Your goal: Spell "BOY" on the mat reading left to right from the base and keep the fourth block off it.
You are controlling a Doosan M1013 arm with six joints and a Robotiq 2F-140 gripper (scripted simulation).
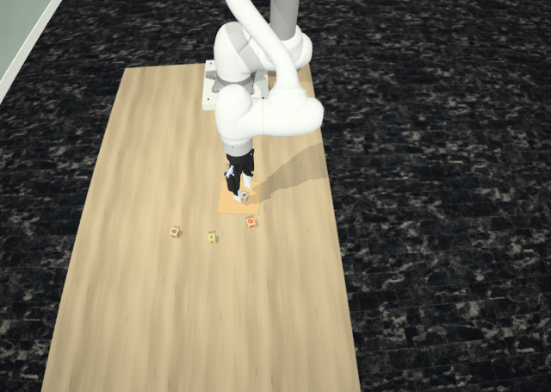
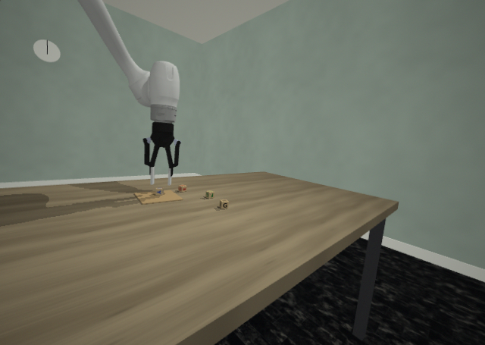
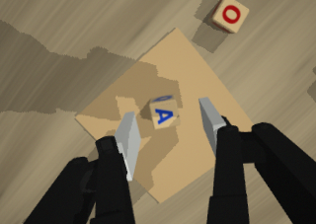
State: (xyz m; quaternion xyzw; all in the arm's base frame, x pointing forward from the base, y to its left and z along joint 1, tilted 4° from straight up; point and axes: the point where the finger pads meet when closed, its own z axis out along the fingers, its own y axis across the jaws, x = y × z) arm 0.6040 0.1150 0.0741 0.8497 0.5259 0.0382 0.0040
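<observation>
The blue-lettered block [image 1: 244, 196] [image 2: 158, 192] [image 3: 164, 112] rests on the orange-tan mat [image 1: 226, 208] [image 2: 168, 198] [image 3: 173, 51], with an A on its top face in the wrist view and part of another blue mark on a side. My gripper [image 1: 242, 189] [image 2: 161, 183] [image 3: 169, 119] is open and empty above this block and the mat. The red block [image 1: 250, 222] [image 2: 182, 188] [image 3: 231, 14] stands off the mat, O up. The green-lettered block [image 1: 211, 238] [image 2: 209, 194] and the black-lettered block [image 1: 175, 232] [image 2: 223, 204] stand farther off the mat. Their top letters are too small to read surely.
The wooden table [image 1: 146, 289] [image 2: 235, 247] carries everything. The robot's base plate [image 1: 211, 102] is at the table's back end. The arm's shadow falls over part of the mat and the table beside it.
</observation>
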